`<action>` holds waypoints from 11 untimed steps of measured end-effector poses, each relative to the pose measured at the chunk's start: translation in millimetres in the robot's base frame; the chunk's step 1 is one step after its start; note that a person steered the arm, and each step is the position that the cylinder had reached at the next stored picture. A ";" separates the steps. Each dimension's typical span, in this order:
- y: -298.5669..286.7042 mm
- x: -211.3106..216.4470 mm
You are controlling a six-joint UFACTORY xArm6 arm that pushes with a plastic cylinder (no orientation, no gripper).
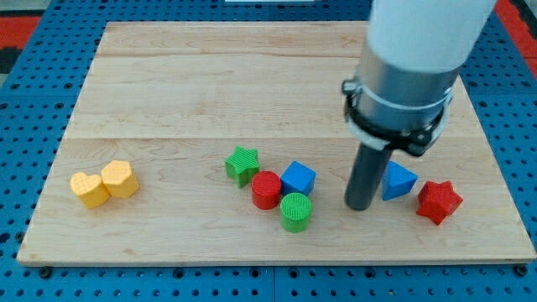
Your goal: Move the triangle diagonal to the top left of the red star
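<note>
The blue triangle point(399, 180) lies at the view's lower right of the wooden board point(210, 84). The red star point(439, 201) sits just right of it and slightly lower, close to or touching it. My tip point(360, 205) stands on the board just left of the triangle, against or very near its left side. The rod hides part of the triangle's left edge.
A cluster lies left of my tip: a blue cube point(298, 179), a green cylinder point(295, 211), a red cylinder point(266, 190) and a green star point(242, 164). Two yellow blocks point(104, 184) sit together at the view's lower left. The arm's white body fills the view's upper right.
</note>
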State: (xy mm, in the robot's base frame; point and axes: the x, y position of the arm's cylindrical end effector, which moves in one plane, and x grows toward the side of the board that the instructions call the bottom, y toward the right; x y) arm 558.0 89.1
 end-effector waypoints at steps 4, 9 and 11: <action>30.3 -51.7; -39.8 -129.7; -23.9 -130.1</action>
